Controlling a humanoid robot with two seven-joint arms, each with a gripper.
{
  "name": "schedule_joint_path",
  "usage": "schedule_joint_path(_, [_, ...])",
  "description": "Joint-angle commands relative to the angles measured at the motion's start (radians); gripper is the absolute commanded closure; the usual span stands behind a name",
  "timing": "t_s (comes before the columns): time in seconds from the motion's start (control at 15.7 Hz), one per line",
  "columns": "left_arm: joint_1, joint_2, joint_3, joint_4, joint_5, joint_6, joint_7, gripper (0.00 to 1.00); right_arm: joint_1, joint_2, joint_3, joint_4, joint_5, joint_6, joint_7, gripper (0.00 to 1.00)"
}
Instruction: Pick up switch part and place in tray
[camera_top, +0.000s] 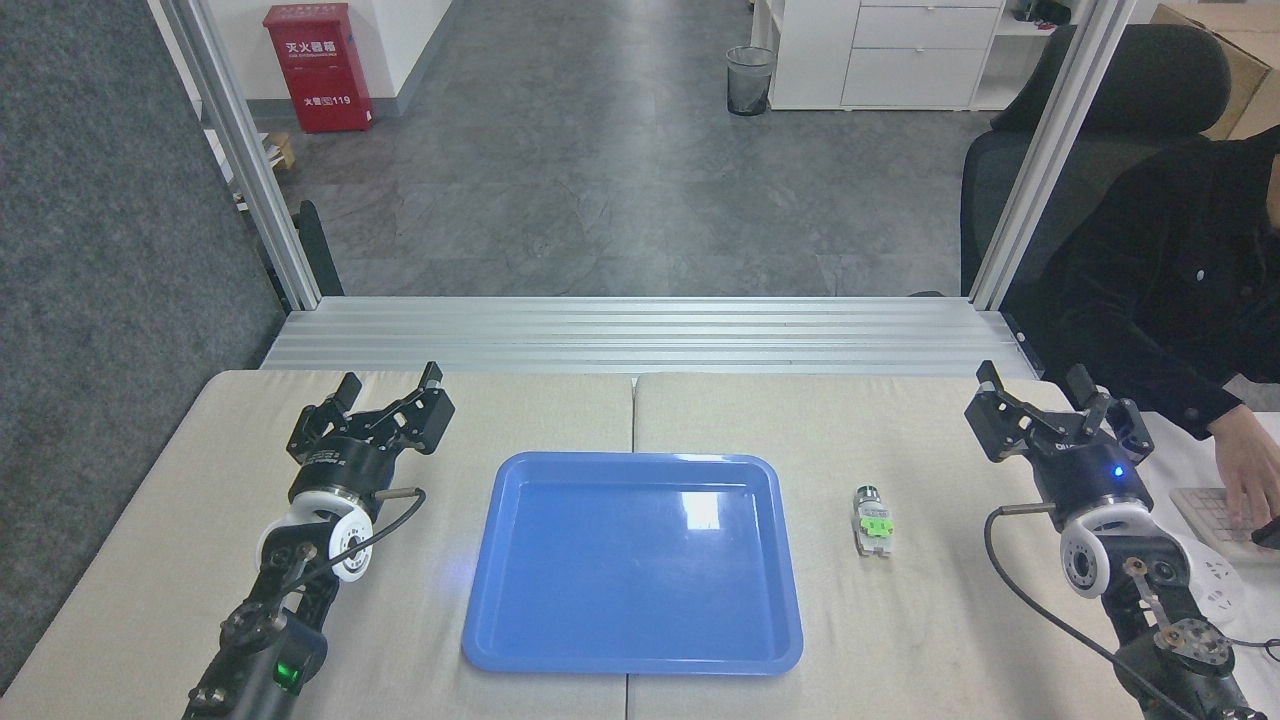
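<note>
This is an office-like robotics lab. Beyond the beige padded worktable (420, 620) lie grey floor tiles, white drawer cabinets (905, 50), a red fire-extinguisher box (318, 68) and a black office chair (1120, 120).

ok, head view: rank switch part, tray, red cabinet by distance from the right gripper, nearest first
From the right gripper:
1. switch part, on the table just inboard of it, right of the tray.
2. tray, mid-table, farther toward the left arm.
3. red cabinet, on the floor, far back left.
</note>
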Motion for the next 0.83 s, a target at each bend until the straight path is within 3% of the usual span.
schedule_joint_path(0.0, [0.000, 0.000, 0.001, 0.000, 0.000, 0.000, 0.001, 0.00, 0.001, 0.001, 0.000, -0.001, 0.000, 0.000, 0.000, 0.02])
schedule_joint_path(0.77, [0.000, 0.000, 0.001, 0.000, 0.000, 0.000, 0.001, 0.00, 0.003, 0.027, 0.003, -0.001, 0.003, 0.002, -0.002, 0.02])
